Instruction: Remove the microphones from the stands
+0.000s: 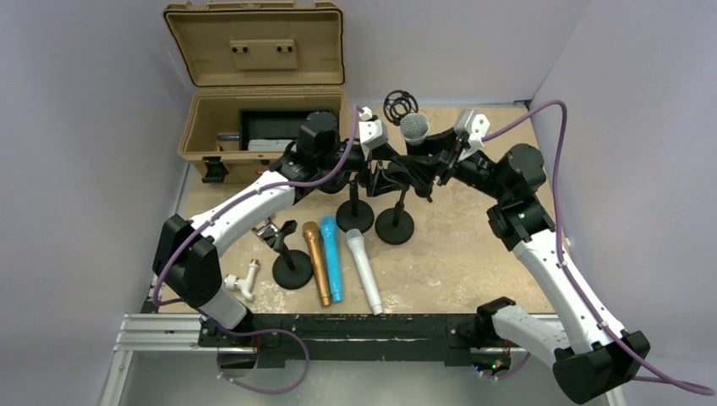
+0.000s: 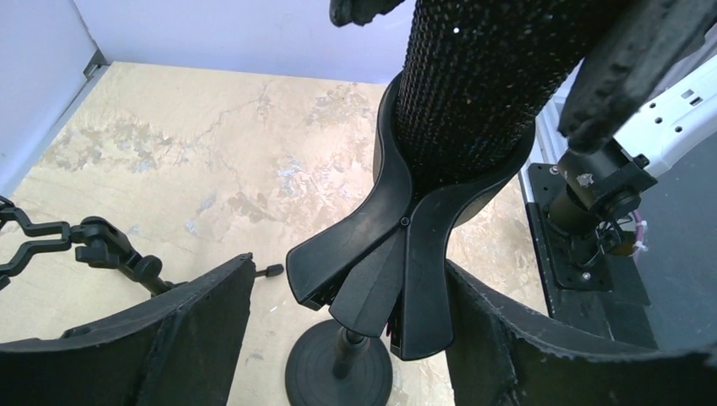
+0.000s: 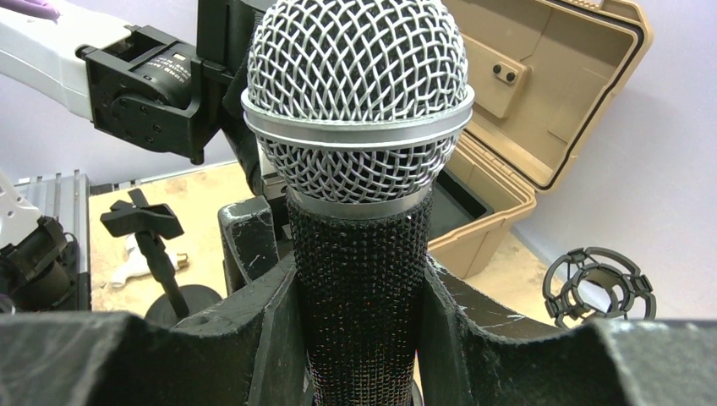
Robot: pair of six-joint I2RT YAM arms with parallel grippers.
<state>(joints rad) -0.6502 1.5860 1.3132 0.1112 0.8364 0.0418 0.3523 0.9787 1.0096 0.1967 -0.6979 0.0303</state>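
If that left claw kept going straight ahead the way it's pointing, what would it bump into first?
Most likely the stand's black clip, straight ahead of the open left gripper and cradling the sparkly black microphone. Depth is hard to judge, but nothing nearer shows.

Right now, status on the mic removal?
Right gripper shut on microphone. Left gripper open, straddling clip. Microphone seated in clip, not yet out. Neighbouring stand close beside.

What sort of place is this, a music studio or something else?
Probably a robotics lab cell, not a studio: the left arm and right arm are bolted to a rail at a table walled by plain panels, with loose microphones and an open case set out like props.
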